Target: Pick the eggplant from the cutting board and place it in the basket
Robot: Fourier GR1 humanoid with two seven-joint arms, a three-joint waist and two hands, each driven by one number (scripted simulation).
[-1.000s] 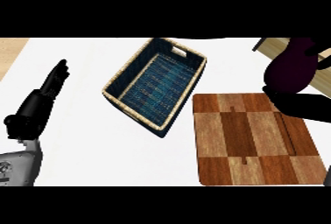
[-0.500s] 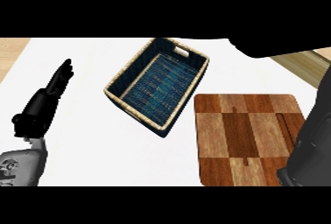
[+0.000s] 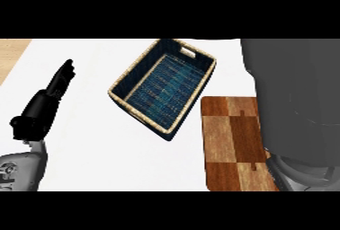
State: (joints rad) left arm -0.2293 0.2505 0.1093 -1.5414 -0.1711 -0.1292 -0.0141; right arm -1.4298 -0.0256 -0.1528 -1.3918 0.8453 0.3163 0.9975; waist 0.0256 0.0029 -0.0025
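Note:
The woven basket [image 3: 133,67] with a dark blue lining sits tilted at the middle of the white counter, and nothing shows inside it. To its right lies the wooden cutting board [image 3: 232,139], bare where it shows. My right forearm [image 3: 292,99] fills the view's right side as a large grey mass and covers the board's right part. Its hand is out of sight past the top edge. No eggplant is visible. My left hand [image 3: 41,112] rests at the left edge, open, fingers straight and pointing away from me.
A wooden strip [image 3: 13,49] shows at the counter's far left corner. White counter surface [image 3: 100,148] lies between my left hand and the basket and in front of the basket.
A second ago my right hand showed at the upper right with the dark eggplant in it. The forearm has since swung across the view, hiding the hand, the eggplant and the board's right side.

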